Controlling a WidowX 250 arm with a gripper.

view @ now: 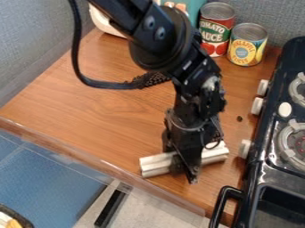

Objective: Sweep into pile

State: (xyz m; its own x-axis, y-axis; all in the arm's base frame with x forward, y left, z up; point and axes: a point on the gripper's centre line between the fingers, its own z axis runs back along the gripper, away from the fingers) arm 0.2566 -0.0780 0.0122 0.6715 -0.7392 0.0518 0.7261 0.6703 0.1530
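Container, dark-rimmed, at the lower left corner, below the level of the wooden table. Next we list a pale object at the table's back edge, then a black strip on the floor. White ridged block: near the table's front edge, its two ends showing either side of the gripper. The gripper points down in front of it; we cannot tell whether its jaws are released or clenched on the block. Behind stands a red-and-green can, upright. One small dark bit, perhaps a loose crumb, lies on the wood between gripper and stove. Yellow-labelled can: upright, just beside the first. Last, we enter a black stove with white knobs, along the right.
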